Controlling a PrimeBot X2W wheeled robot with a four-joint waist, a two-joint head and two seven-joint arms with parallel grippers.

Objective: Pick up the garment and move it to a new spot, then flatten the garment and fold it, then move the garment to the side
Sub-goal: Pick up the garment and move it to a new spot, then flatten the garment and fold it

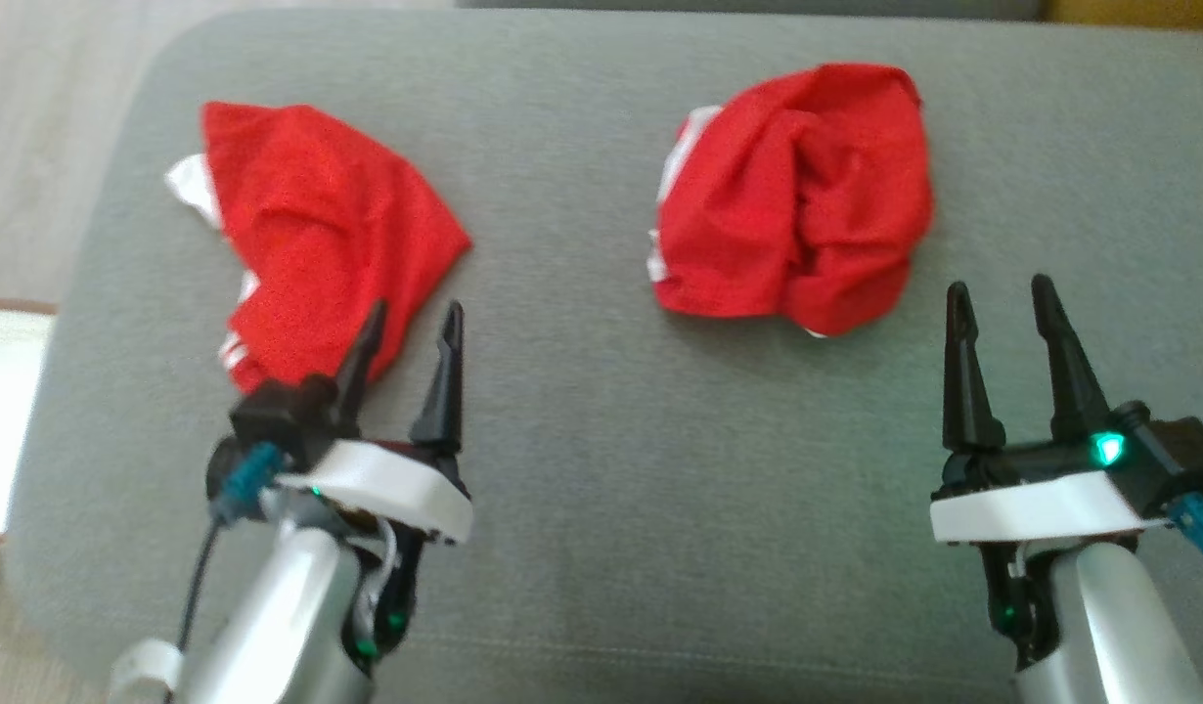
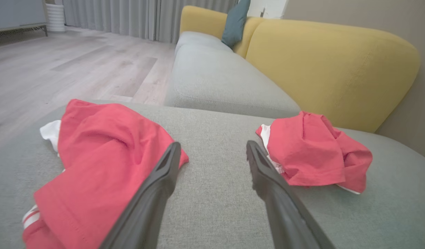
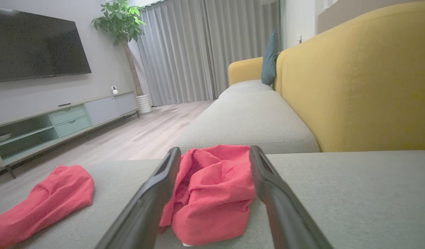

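We see the left garment (image 1: 318,225), soft red cloth with white trim, lying creased and fairly flat on the grey woven sofa cushion (image 1: 582,440). The right garment (image 1: 797,196), of the same cloth, sits bunched well apart. Our left claw (image 1: 416,308) gapes empty at the first one's edge, and our right claw (image 1: 1000,286) gapes empty near the second.

Grey sofa (image 3: 250,117) w/ yellow back, wood floor (image 3: 147,135), grey curtains (image 3: 198,52), TV (image 3: 36,45), plant (image 3: 121,20).
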